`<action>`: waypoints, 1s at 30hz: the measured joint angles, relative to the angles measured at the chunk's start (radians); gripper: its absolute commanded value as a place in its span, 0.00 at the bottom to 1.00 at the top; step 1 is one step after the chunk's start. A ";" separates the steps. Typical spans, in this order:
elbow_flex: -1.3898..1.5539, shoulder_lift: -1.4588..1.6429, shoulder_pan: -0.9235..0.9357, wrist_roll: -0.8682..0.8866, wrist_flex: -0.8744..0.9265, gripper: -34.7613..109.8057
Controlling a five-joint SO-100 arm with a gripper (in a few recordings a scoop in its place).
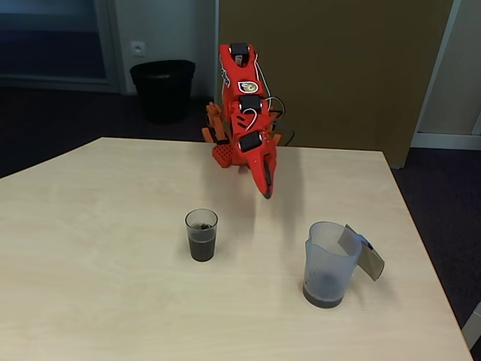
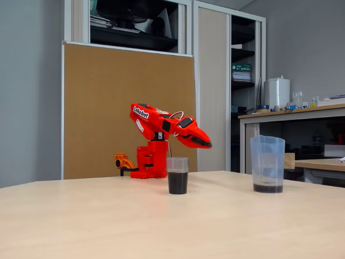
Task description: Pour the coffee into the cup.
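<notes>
Looking across the surface (image 1: 90, 248), we see the cup (image 1: 201, 235) standing upright, about half full of coffee (image 1: 201, 246), with the pitcher (image 1: 329, 263) well apart to its right in a fixed view, only dregs in it. Our jaws (image 1: 266, 189) hang closed and empty behind both, pointing down and forward, arm folded low. We judge the pour looks done; the pitcher lies forward-left of us.

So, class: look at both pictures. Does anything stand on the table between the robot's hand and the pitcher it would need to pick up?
Nothing visible does. The hand hangs above bare table, and the pitcher stands apart from it on the right. The cup, already holding dark coffee, stands off to the left, out of that path.
</notes>
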 measured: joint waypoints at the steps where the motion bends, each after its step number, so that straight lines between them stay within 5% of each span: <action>1: 0.021 0.015 0.035 -0.058 0.005 0.24; 14: 0.129 0.241 0.202 -0.330 0.483 0.24; 30: 0.130 0.414 0.212 -0.322 0.968 0.24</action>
